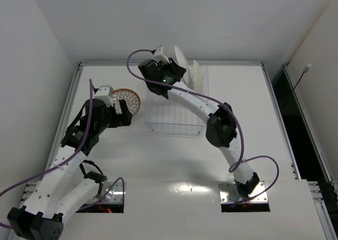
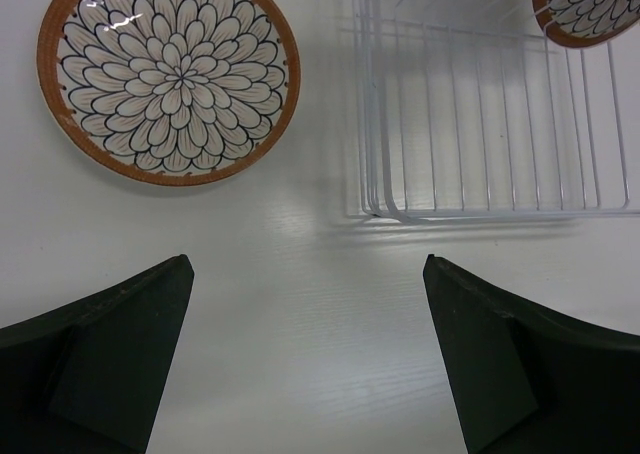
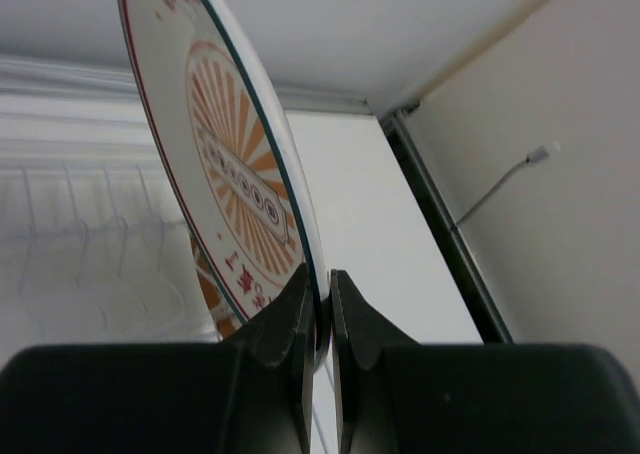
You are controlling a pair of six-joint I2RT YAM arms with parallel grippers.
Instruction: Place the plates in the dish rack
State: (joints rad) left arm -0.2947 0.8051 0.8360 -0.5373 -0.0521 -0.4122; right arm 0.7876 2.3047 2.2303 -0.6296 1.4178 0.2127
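While the right gripper (image 1: 175,66) hovers over the dish rack (image 1: 174,118) near the far edge of the bench (image 1: 158,163), a lattice plate (image 1: 128,99) lies flat left of it; left wrist: left gripper (image 2: 308,264) spread, empty; right wrist: jaws pinch the sunburst plate (image 3: 230,174) by its rim.

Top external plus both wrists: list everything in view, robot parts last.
sunburst plate: 1, white with orange rays, on edge over the rack's far end, held by its rim
petal plate on table: 1, orange rim, dark petals on white, flat, left of the rack
petal plate in rack: 1, same pattern, far end of the rack
dish rack: 1, white wire, back centre of the table
table: 1, white
purple cables: 2, one along each arm
left gripper: open, empty, above the table near the flat plate
right gripper: shut on the sunburst plate
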